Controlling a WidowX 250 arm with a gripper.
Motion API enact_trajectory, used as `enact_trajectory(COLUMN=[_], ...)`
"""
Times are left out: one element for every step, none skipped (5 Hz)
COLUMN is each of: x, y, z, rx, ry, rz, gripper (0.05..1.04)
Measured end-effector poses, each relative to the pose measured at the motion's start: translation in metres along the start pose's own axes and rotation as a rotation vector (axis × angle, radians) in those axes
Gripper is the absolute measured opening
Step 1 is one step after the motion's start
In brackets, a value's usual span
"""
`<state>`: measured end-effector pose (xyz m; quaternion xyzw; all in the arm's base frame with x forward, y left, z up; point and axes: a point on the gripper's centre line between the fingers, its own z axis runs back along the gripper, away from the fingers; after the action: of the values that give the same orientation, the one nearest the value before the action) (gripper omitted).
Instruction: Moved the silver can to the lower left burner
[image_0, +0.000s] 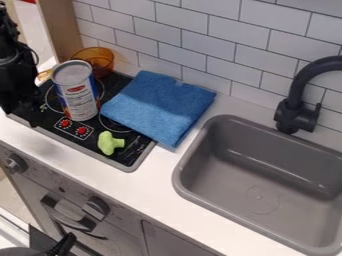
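Observation:
The black gripper hangs over the left end of the stove, just left of the can, and its black parts blend into the dark stovetop. The silver can, with a red, white and blue label, stands upright on the black stove, behind the two red knobs. Part of a burner ring shows around the can's sides; the can hides the rest. The arm covers the stove's left end. I cannot tell whether gripper and can touch.
A blue cloth lies over the stove's right side and the counter. A green toy sits at the stove's front, and a translucent orange bowl is behind the can. The grey sink and dark faucet are at right.

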<state>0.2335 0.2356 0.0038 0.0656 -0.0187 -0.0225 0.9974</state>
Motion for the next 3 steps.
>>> enact_trajectory(x=[0.007,0.017,0.024], y=[-0.012,-0.025,-0.043], z=[-0.002,0.015,0.034], rx=[-0.013,0.008,0.054], ry=[-0.027,-0.077,-0.124], rz=[-0.174,-0.418,-0.549], gripper=[1.001,1.001,1.001])
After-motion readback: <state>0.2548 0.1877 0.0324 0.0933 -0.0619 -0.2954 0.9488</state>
